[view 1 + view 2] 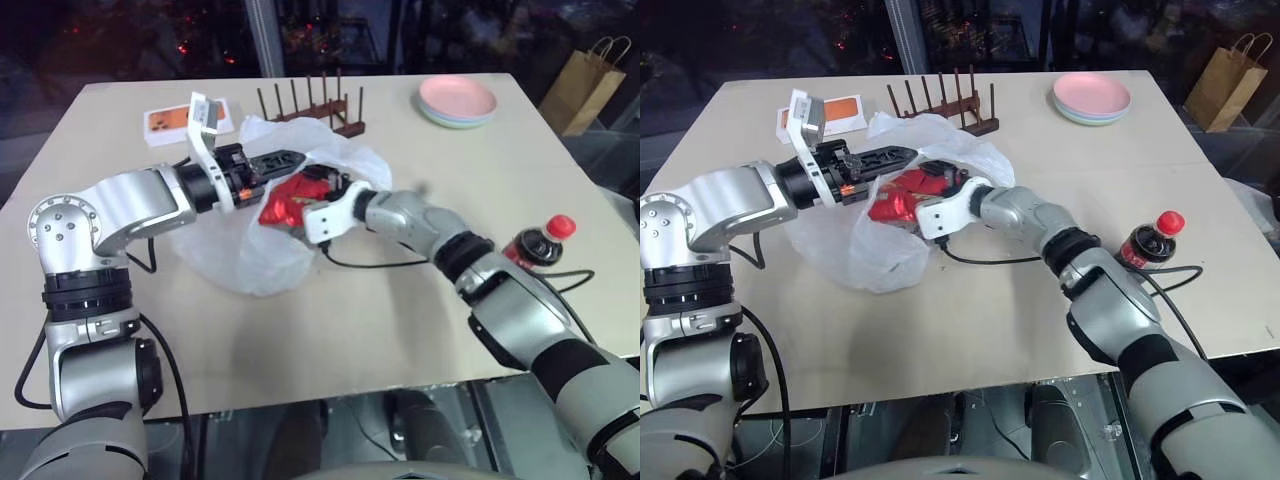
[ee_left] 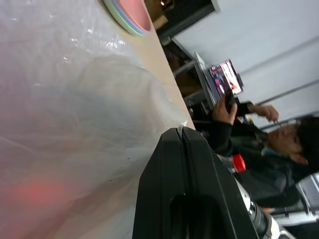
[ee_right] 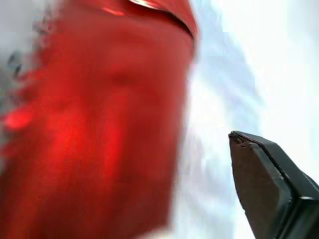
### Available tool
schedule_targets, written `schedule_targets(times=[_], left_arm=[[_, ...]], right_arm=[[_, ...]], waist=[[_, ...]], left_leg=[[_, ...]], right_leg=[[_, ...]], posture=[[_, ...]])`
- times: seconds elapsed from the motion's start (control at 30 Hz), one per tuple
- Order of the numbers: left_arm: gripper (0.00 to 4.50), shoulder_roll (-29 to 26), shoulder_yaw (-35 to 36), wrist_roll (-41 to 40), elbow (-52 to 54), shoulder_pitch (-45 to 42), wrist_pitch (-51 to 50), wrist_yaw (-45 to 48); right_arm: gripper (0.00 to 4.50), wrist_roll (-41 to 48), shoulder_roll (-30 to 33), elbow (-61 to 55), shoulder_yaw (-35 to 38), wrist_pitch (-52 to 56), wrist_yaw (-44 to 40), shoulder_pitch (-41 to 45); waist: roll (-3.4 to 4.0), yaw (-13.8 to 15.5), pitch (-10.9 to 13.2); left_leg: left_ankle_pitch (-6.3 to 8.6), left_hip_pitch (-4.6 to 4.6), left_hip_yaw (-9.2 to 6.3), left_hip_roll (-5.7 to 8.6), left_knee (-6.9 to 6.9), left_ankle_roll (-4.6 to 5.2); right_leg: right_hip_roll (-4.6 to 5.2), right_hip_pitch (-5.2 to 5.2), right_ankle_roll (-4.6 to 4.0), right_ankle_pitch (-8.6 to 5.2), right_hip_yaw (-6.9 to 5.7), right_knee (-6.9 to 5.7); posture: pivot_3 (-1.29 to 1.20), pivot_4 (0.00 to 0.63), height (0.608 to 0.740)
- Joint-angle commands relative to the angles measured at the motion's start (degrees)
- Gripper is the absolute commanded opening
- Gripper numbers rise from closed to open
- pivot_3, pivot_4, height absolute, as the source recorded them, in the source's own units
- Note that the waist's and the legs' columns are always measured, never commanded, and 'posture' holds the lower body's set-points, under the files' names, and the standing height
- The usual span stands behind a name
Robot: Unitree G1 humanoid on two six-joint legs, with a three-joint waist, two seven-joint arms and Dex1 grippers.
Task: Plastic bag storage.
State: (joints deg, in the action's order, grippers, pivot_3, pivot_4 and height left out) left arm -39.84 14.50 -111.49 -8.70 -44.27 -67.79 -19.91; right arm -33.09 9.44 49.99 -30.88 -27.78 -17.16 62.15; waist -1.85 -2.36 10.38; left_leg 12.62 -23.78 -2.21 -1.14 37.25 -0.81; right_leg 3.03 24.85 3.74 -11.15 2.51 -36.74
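Left eye view: a large plastic bag (image 1: pixel 262 255) of thin, crinkly, see-through white film lies in the centre of a beige table (image 1: pixel 420 320), its mouth billowing toward the upper middle of the frame. A red snack packet (image 1: pixel 287 203) sits in the bag's mouth. The left gripper (image 1: pixel 283 161) enters from the left with its fingers pressed together, seemingly pinching the bag's upper rim, though the film is too sheer to be sure. The right gripper (image 1: pixel 325 190) reaches in from the right beside the packet. Behind the bag stand a brown peg rack (image 1: pixel 318 108) and an orange-and-white card (image 1: pixel 170 122); stacked pastel plates (image 1: pixel 457 101) sit upper right, a cola bottle (image 1: pixel 540 240) stands toward the right edge, and a brown paper bag (image 1: pixel 590 80) stands on the floor beyond the table.

Right eye view: the same layout, the bag centre-left.

Left wrist view: the closed black fingers (image 2: pixel 187 189) rise against cloudy film; a seated person (image 2: pixel 264 149) is in the lower right.

Right wrist view: one black finger (image 3: pixel 274 189) at lower right, the jaws parted, with the red packet blurred on the left.

The bag looks nearly weightless, limp and slippery, and likely to tear or slide if dragged. The rim or a gathered bunch of film seems the best hold.
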Motion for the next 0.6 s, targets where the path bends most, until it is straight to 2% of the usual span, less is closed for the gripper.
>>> schedule_targets(times=[0.03, 0.1, 0.2, 0.33, 0.4, 0.5, 0.6], left_arm=[[0.0, 2.41, -1.04, 1.29, -0.65, -2.29, 3.53, 0.06], [0.0, 3.72, -1.61, 3.08, -1.63, -3.43, 4.19, 0.8], [0.0, 5.46, -1.73, 5.42, -4.05, -5.07, 4.48, 2.41], [0.0, 7.17, -2.22, 8.24, -5.44, -6.39, 3.36, 4.67], [0.0, 7.41, -1.88, 9.63, -6.58, -6.64, 3.0, 5.7], [0.0, 7.64, -1.41, 11.11, -7.5, -6.91, 2.44, 6.54], [0.0, 7.13, -0.6, 10.85, -7.14, -7.03, 1.7, 6.44]], right_arm=[[3.98, 11.71, 3.15, -17.79, 7.85, 10.61, -12.32, -6.69], [4.47, 12.62, 5.6, -29.23, 9.92, 17.03, -15.19, -11.48], [4.47, 12.23, 7.73, -41.07, 10.82, 24.16, -17.97, -16.65], [4.47, 19.22, 9.04, -60.33, 16.44, 41.62, -23.15, -26.43], [4.47, 19.83, 9.97, -67.34, 17.38, 47.98, -24.19, -30.18], [4.47, 19.56, 6.99, -67.75, 15.01, 52.25, -21.63, -30.81], [4.47, 19.92, 2.3, -62.01, 12.41, 52.62, -19.2, -28.73]], waist=[[0.0, 0.14, 0.0], [0.01, 0.36, 0.01], [0.02, 0.21, 0.0], [0.03, 0.19, -0.01], [0.03, 0.38, -0.01], [0.03, 0.14, -0.01], [0.03, -0.07, -0.01]], left_leg=[[0.0, 0.0, -0.01, 0.0, 0.0, 0.0], [0.01, -0.05, -0.03, 0.0, 0.02, 0.02], [0.05, 0.01, 0.0, 0.02, 0.06, 0.09], [0.04, 0.08, 0.0, -0.07, 0.03, 0.09], [0.03, 0.04, -0.01, -0.07, 0.05, 0.08], [0.04, 0.06, 0.12, -0.04, 0.12, 0.1], [0.0, 0.13, 0.08, -0.13, 0.1, 0.05]], right_leg=[[0.0, -0.01, 0.0, 0.0, 0.0, 0.01], [0.01, -0.01, 0.0, 0.0, -0.04, 0.01], [-0.01, -0.01, 0.01, 0.0, -0.03, -0.03], [-0.14, -0.04, 0.0, -0.01, -0.01, -0.08], [-0.13, -0.03, 0.0, -0.01, -0.04, -0.06], [-0.1, -0.04, 0.02, 0.0, 0.06, -0.04], [-0.23, -0.04, 0.02, -0.02, 0.07, -0.08]], posture=[[0.0, 0.15, 0.74], [0.0, 0.15, 0.74], [0.0, 0.15, 0.74], [0.0, 0.15, 0.74], [0.0, 0.15, 0.74], [0.0, 0.15, 0.74], [0.0, 0.15, 0.74]])
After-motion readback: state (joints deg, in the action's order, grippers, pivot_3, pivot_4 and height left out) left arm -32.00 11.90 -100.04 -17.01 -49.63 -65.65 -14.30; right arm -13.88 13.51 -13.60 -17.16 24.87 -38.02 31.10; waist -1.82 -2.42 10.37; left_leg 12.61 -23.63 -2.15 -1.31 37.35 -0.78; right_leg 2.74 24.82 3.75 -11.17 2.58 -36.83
